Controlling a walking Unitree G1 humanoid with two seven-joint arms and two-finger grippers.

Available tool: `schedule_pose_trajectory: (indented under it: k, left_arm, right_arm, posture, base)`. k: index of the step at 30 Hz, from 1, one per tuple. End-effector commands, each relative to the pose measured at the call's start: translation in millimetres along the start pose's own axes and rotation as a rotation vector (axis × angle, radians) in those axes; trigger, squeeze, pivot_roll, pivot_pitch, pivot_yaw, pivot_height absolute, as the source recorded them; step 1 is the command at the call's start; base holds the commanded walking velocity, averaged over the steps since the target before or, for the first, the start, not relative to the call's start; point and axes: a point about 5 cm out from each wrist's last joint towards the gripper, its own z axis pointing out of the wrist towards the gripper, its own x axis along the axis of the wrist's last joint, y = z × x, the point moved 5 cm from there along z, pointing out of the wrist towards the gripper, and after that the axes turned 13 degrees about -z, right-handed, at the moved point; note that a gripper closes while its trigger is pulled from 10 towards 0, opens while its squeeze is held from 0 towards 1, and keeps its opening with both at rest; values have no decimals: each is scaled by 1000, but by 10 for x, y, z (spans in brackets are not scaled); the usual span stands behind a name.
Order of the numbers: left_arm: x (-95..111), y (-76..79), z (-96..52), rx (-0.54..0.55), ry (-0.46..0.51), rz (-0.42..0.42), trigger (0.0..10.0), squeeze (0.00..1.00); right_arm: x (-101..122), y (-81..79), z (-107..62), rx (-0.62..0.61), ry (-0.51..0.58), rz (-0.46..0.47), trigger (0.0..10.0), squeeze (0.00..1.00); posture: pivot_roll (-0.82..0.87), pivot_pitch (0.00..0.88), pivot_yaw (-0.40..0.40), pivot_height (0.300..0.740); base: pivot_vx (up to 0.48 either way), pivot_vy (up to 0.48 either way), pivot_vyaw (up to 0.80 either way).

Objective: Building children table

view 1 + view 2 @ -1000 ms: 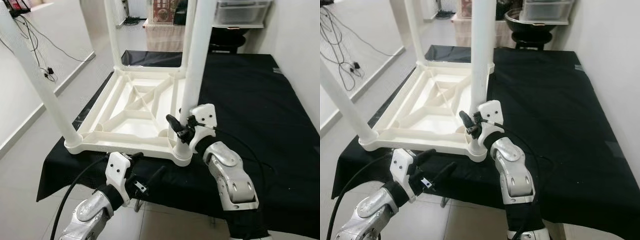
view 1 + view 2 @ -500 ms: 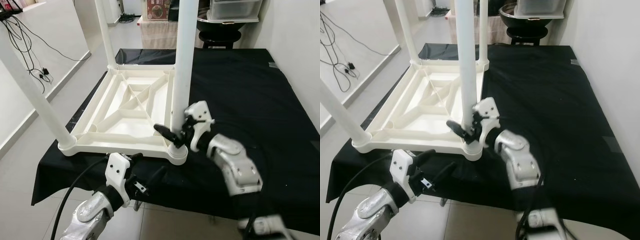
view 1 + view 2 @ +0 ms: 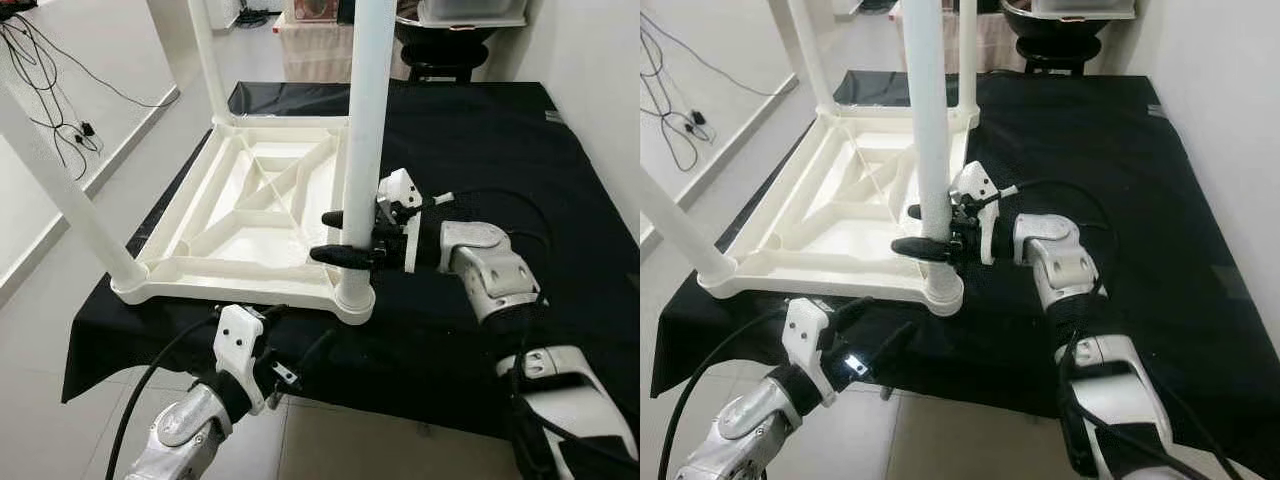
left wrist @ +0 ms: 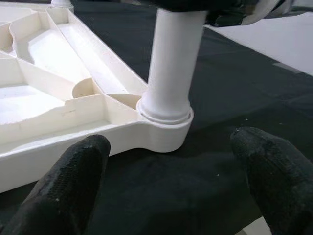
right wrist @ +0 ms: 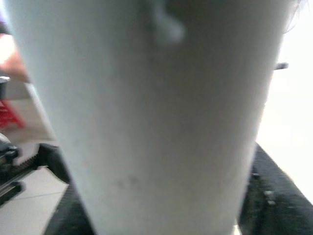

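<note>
A black cloth (image 3: 520, 160) covers the work surface, and on it a white children's table (image 3: 250, 215) lies upside down, legs pointing up. My right gripper (image 3: 338, 238) clasps the near leg (image 3: 362, 150) just above its socket. My left gripper (image 3: 295, 340) hovers spread wide below the table's near edge, holding nothing.

Upturned table (image 3: 250, 215) lies on the cloth (image 3: 520, 170) — legs (image 3: 368, 120) up, left of centre.
</note>
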Motion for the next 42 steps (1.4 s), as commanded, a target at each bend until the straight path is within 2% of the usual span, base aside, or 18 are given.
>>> schedule_pose_trajectory:
  k: [1, 6, 11, 13, 16, 17, 18, 19, 20, 22, 24, 28, 29, 32, 33, 38, 39, 42]
  left_arm:
    - [-35, 21, -31, -1, -18, -4, 10000, 0]
    - [-37, 35, -50, 2, -23, 11, 10000, 0]
    - [-46, 47, -74, 0, -32, 21, 10000, 0]
    - [-39, 30, -82, 5, -32, 27, 10000, 0]
    - [-34, 23, -86, 8, -31, 29, 10000, 0]
    - [-13, -20, -106, 20, -27, 31, 10000, 0]
    - [-13, -20, -106, 20, -27, 31, 10000, 0]
    - [-3, -38, -111, 23, -26, 31, 10000, 0]
    - [-12, -57, -109, 20, -31, 33, 10000, 0]
    - [-20, -67, -105, 16, -35, 35, 10000, 0]
    - [-52, -58, -77, -8, -52, 34, 10000, 0]
    - [-66, -52, -65, -16, -58, 34, 10000, 0]
    - [-64, -68, -67, -3, -50, 33, 10000, 0]
    - [-58, -91, -70, 17, -40, 31, 10000, 0]
    - [-62, -100, -69, 19, -40, 32, 10000, 0]
    - [-81, -92, -57, 10, -46, 29, 10000, 0]
    - [-88, -84, -51, 6, -47, 27, 10000, 0]
    - [-95, -73, -43, 1, -47, 25, 10000, 0]
  right_arm:
    - [46, -6, 25, 33, 39, 13, 0, 0]
    - [16, 23, -18, 43, 38, 18, 0, 0]
    - [-45, 101, -90, -42, 22, 11, 0, 0]
    - [-228, 189, -241, -232, -52, 16, 0, 0]
    - [-296, 201, -301, -300, -78, 20, 0, 0]
    - [-727, -56, -464, -775, -310, 97, 0, 0]
    - [-727, -56, -464, -775, -310, 97, 0, 0]
    - [-824, -264, -632, -948, -398, 150, 0, 0]
    - [-859, -484, -604, -993, -435, 178, 0, 0]
    - [-852, -601, -506, -966, -427, 189, 0, 0]
    - [-761, -518, -237, -865, -371, 133, 0, 0]
    - [-689, -446, -49, -800, -327, 118, 0, 0]
    - [-671, -426, 36, -781, -315, 122, 10000, 0]
    - [-640, -410, 134, -750, -290, 128, 10000, 0]
    - [-538, -406, 163, -741, -244, 143, 10000, 1000]
    - [-200, -453, 268, -552, -84, 123, 10000, 1000]
    - [-100, -465, 280, -442, -33, 81, 10000, 847]
    - [-4, -479, 266, -325, 13, 35, 10000, 847]
  posture:
    - [80, 173, 22, 740]
    - [80, 175, 22, 740]
    - [71, 177, 27, 740]
    - [56, 180, 24, 740]
    - [56, 180, 24, 740]
    - [44, 180, 31, 740]
    - [44, 180, 31, 740]
    - [44, 180, 31, 740]
    - [36, 163, 49, 740]
    - [36, 163, 49, 740]
    - [53, 141, 47, 740]
    - [52, 132, 50, 740]
    - [55, 129, 50, 740]
    - [57, 120, 53, 740]
    - [58, 115, 52, 740]
    - [56, 106, 53, 740]
    - [57, 104, 47, 740]
    - [58, 103, 45, 740]
  base:
    - [0, 0, 0]
    - [0, 0, 0]
    - [0, 0, 0]
    - [0, 0, 0]
    - [0, 0, 0]
    - [0, 0, 0]
    - [0, 0, 0]
    - [0, 0, 0]
    - [0, 0, 0]
    - [0, 0, 0]
    - [0, 0, 0]
    - [0, 0, 0]
    - [0, 0, 0]
    - [0, 0, 0]
    - [0, 0, 0]
    - [0, 0, 0]
    - [0, 0, 0]
    - [0, 0, 0]
